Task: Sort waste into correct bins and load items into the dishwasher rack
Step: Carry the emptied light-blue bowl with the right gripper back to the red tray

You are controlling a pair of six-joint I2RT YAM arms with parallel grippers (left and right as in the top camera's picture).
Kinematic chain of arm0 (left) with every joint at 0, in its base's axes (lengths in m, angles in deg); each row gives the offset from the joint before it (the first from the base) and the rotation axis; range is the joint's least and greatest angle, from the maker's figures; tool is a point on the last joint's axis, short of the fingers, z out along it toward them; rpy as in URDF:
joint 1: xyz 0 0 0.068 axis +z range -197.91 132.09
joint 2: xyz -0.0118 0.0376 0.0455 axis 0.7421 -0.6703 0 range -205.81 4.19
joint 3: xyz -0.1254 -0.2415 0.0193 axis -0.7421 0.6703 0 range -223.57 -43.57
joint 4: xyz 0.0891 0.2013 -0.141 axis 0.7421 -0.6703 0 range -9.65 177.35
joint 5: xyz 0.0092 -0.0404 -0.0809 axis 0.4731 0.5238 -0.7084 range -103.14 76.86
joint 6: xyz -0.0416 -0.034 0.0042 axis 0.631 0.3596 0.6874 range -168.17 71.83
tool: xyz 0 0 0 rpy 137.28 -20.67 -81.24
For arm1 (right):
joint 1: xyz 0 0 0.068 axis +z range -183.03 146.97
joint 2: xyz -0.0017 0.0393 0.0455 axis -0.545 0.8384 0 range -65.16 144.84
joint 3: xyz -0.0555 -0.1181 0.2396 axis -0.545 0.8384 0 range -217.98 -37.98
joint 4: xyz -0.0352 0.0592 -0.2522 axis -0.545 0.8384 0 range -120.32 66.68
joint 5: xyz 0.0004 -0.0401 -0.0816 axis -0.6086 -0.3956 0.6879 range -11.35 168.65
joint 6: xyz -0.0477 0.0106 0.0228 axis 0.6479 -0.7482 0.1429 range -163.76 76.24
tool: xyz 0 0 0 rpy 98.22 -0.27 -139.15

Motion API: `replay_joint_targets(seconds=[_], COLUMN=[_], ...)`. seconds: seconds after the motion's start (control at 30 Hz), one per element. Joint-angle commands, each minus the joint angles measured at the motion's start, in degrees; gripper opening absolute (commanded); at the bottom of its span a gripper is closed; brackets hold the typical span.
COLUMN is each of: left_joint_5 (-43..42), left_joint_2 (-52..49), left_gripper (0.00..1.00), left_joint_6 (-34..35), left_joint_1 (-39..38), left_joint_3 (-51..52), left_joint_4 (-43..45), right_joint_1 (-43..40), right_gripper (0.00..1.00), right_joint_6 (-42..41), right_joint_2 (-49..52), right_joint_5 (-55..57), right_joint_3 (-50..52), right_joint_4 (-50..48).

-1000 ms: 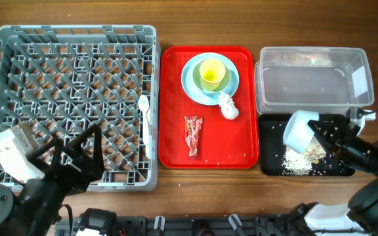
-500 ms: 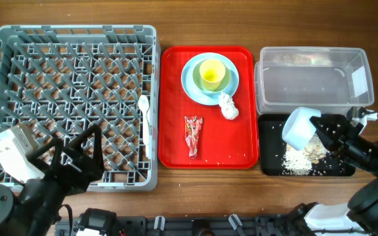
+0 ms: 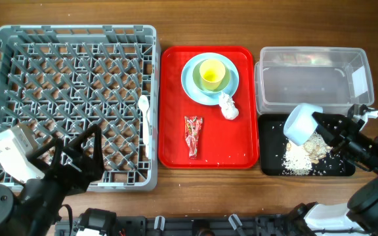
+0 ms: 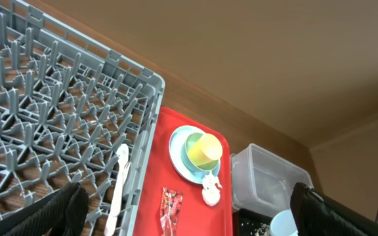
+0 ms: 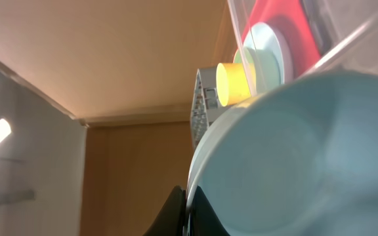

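You have one grey rack (image 3: 77, 29), one red tray (image 3: 173, 131), one clear tub (image 3: 307, 82) and one black tray (image 3: 271, 141) on the counter (image 3: 209, 187); add one white spoon (image 3: 144, 111). For dishes, count one blue plate (image 3: 189, 82), one yellow cup (image 3: 212, 72) and two bowls, the tilted bowl (image 3: 299, 124) over the black tray and what looks like a nested bowl (image 4: 191, 152) under the cup; for waste, one red wrapper (image 3: 193, 134), one white tissue (image 3: 228, 106), one heap of rice-like scraps (image 3: 297, 159).

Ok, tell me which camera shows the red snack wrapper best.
Overhead: the red snack wrapper lies whole and unobstructed on the red tray. The left wrist view catches it small, near the bottom edge; the right wrist view misses it.
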Motion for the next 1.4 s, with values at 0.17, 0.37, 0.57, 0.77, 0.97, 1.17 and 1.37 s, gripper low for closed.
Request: replay_joint_targets(seconds=[0.17,0.37,0.57,0.77,0.97,1.17,1.37], left_joint_5=[-0.04,-0.04,-0.07,-0.04,-0.04,-0.04,-0.04], left_joint_2=[-0.02,-0.02,-0.02,0.00,-0.02,-0.02,-0.02], left_gripper=[1.00,1.00,1.00,1.00,1.00,1.00,1.00], left_joint_6=[-0.50,-0.50,-0.50,-0.50,-0.50,-0.50,-0.50], left_joint_1=[0.33,0.33,0.33,0.33,0.33,0.33,0.33], left_joint_3=[0.04,0.04,0.04,0.04,0.04,0.04,0.04], left_joint_4=[0.13,0.13,0.13,0.15,0.13,0.13,0.13], right_joint_1=[1.03,1.99,10.19,37.29,66.25,85.40,89.31], right_gripper=[0.04,0.05,0.05,0.05,0.04,0.04,0.04], right_joint_6=[-2.43,-2.21,-26.05,-46.90,-61.59,-67.87,-68.19], right_joint_2=[-1.64,-7.41,-16.24,-28.35,-28.76,-21.35,-10.73], right_joint_5=[3.21,4.94,27.65,50.01,75.73,79.73,79.67], right_joint_3=[0.02,-8.02,-22.45,-24.72,-23.12,-14.51,-11.76], right_joint_4=[1.29,5.95,-2.47,-12.11,-13.38,-21.64,-28.35])
